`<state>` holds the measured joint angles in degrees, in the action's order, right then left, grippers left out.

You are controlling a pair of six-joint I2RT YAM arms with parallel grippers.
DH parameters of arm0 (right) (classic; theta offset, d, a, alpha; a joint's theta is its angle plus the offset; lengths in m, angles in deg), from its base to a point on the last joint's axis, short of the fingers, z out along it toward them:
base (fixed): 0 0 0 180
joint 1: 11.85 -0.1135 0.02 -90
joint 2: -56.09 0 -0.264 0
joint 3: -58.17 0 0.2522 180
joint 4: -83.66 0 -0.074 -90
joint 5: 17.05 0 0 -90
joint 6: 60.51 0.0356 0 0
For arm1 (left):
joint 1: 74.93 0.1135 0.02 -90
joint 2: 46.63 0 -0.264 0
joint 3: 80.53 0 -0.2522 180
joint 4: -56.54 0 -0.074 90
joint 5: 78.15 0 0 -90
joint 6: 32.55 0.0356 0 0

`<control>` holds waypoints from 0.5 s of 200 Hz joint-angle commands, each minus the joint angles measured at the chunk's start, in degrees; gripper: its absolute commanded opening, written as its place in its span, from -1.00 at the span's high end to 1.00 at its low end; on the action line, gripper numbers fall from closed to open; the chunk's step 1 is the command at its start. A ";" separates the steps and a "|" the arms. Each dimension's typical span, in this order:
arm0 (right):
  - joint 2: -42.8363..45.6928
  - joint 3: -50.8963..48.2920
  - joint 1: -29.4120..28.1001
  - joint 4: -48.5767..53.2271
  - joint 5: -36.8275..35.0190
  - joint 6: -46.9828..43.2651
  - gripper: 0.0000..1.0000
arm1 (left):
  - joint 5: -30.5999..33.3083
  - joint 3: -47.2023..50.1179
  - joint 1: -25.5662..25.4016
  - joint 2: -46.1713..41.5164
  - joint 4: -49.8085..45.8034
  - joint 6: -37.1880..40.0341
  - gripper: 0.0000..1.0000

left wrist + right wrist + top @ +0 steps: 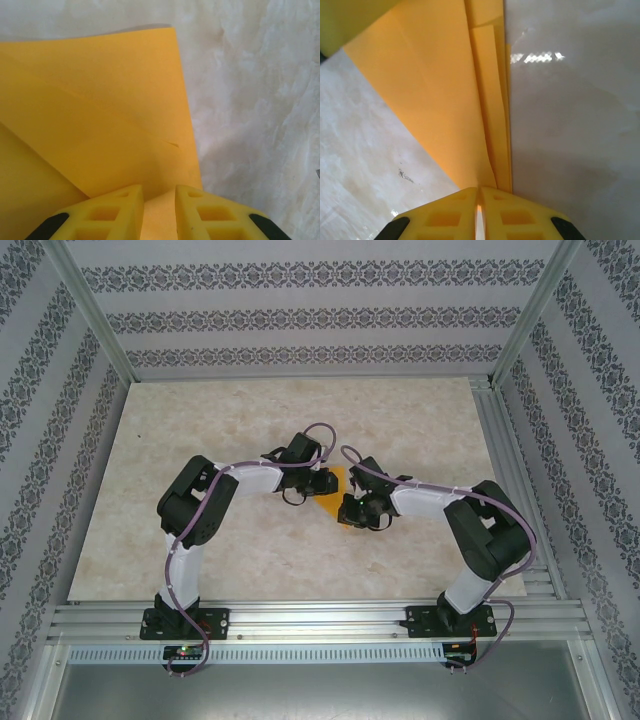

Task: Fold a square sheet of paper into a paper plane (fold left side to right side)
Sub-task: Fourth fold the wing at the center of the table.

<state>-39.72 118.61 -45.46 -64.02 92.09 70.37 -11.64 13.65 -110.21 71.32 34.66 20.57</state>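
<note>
Pinching the folded orange-yellow paper sheet (445, 90) at its narrow end, my right pincer (479, 210) had its yellow fingers pressed together. The stacked layers ran straight into the seam between them. From that wrist the sheet's long axis led directly away from the pincer, from bottom centre to the top of the frame. Its creased edges were bunched on the right and a broad flap spread to the upper left.

My left pincer (159, 212) sat low over the other end. Its jaws stood a little apart with paper (100, 110) showing in the gap, clamped on nothing that I could make out. A diagonal crease crossed the frame from upper left to lower centre. The free edge ran down the right side, with bare tabletop beyond it.

From above, the sheet (335, 490) lay mid-frame on the pale marbled tabletop (200, 440), a wedge wide at upper left and tapering to lower right. The left pincer (318, 483) met the wide end and the right pincer (352, 508) the point, so both were about equally close.

Judgement: the left-to-right fold turns on that axis. The right pincer seems better placed to carry a flap across while the left anchors. No container was involved; the sheet rested directly on the table.
</note>
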 commanded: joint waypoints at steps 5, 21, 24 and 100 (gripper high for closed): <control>1.24 -3.86 0.04 6.28 -0.78 -0.45 0.76 | 4.84 -0.77 0.46 3.69 -1.82 1.50 0.47; 1.97 -4.92 0.04 6.85 -0.85 -0.53 0.75 | 4.97 -0.81 0.44 3.78 -1.95 1.65 0.47; 2.10 -5.23 0.03 6.98 -0.92 -0.54 0.75 | 5.05 -0.81 0.48 3.76 -1.96 1.64 0.47; 9.98 -3.50 1.33 6.47 1.49 -1.68 0.74 | 4.55 -0.28 0.48 2.88 -1.67 1.44 0.47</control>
<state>-33.49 113.80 -45.04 -60.67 92.40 69.82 -11.79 12.89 -110.24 71.83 34.38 20.59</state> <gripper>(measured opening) 0.126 0.267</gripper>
